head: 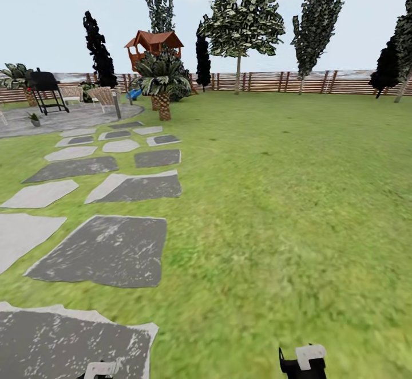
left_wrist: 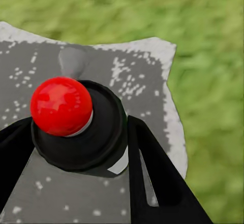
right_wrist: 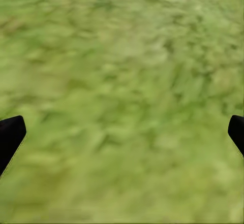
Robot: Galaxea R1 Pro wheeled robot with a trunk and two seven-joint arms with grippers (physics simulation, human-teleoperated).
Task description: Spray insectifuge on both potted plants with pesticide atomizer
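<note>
Left claw (left_wrist: 76, 148) pinches the pesticide atomizer (left_wrist: 76, 127), red cap toward the camera; right claw (right_wrist: 122, 132) spread over grass (right_wrist: 122, 56); plants in the head view.

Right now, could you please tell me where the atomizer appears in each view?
Head view: the left gripper that holds it sits at the bottom edge, left of centre, over a grey slab.
Left wrist view: the atomizer, red knob up, sits left of centre between the black fingers.
Right wrist view: grass between the open right gripper's fingers.
Shared landmark: the slab's edge against grass, in the head and left wrist views.
</note>
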